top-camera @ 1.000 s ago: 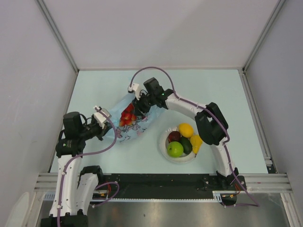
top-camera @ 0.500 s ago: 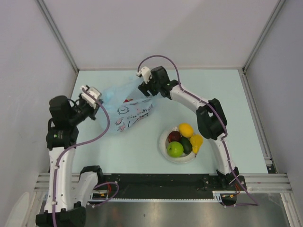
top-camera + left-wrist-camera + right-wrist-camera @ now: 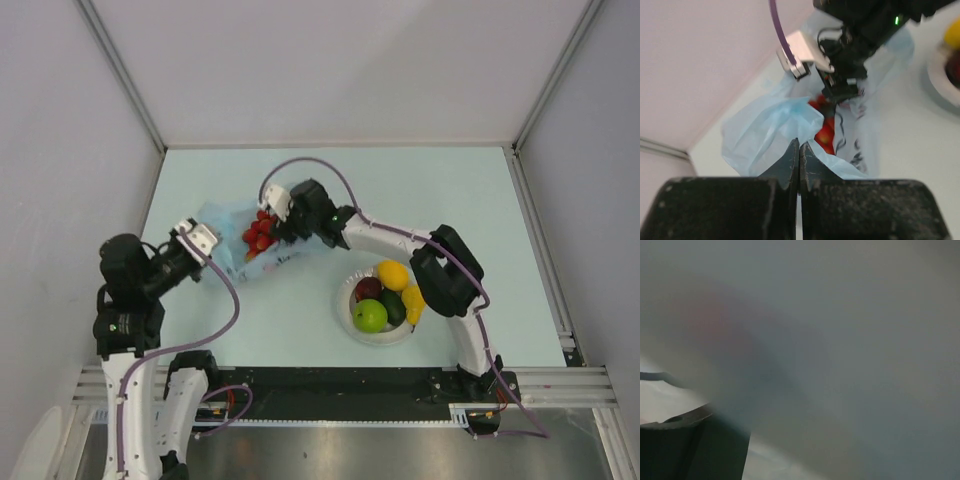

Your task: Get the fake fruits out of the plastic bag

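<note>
The light-blue plastic bag (image 3: pixel 228 218) is held up by my left gripper, between my two grippers. A bunch of red grapes (image 3: pixel 257 234) shows inside it. My left gripper (image 3: pixel 210 257) is shut on the bag's near-left edge; in the left wrist view the jaws (image 3: pixel 799 145) pinch the bag (image 3: pixel 765 135) just before the grapes (image 3: pixel 824 136). My right gripper (image 3: pixel 284 231) is at the bag's right end, against the grapes, and is open. The bag (image 3: pixel 815 340) blurs over the right wrist view, leaving only one dark finger (image 3: pixel 685 445) visible.
A white plate (image 3: pixel 345 300) stands right of the bag, holding a lemon (image 3: pixel 392 274), green apple (image 3: pixel 370 316), maroon fruit (image 3: pixel 368 288), avocado (image 3: pixel 393 306) and yellow pear. Walls close the table at the left, back and right.
The left gripper rose, and the bag was stretched between both grippers. The grapes show again at the bag's right end.
</note>
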`<state>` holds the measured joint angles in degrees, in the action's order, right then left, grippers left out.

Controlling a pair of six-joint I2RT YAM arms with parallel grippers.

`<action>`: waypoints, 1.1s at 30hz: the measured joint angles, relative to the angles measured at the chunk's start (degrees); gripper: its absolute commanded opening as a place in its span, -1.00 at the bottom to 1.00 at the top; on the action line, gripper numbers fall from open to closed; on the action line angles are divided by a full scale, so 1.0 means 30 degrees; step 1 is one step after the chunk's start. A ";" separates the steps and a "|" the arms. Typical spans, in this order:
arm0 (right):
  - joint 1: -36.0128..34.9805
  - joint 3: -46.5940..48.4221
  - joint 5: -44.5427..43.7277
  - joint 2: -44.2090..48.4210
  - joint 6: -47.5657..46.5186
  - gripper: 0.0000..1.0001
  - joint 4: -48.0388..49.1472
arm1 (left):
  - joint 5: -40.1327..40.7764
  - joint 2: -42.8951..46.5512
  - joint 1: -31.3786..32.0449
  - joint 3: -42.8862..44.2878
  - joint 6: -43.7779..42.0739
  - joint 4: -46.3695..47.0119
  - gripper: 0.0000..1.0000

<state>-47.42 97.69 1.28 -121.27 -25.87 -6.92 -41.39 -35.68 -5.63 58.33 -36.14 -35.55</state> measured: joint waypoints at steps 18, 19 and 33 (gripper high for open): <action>-0.0583 -0.3395 0.4116 0.4495 0.0146 -0.05 -0.4095 | -0.0095 0.3373 0.0000 -0.4299 -0.0576 -0.4000 -1.00; -0.0583 -0.2805 0.4386 0.4211 0.0612 -0.04 -0.3985 | -0.0153 0.3359 0.0000 -0.4299 -0.0423 -0.3876 -1.00; -0.0510 -0.1559 0.3198 0.0583 0.7373 0.49 -0.3359 | -0.0452 0.3126 0.0000 -0.4299 0.0896 -0.3067 -1.00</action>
<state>-48.95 93.01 10.87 -119.52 -3.75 -16.99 -42.74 -26.30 -5.63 45.43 -33.45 -44.75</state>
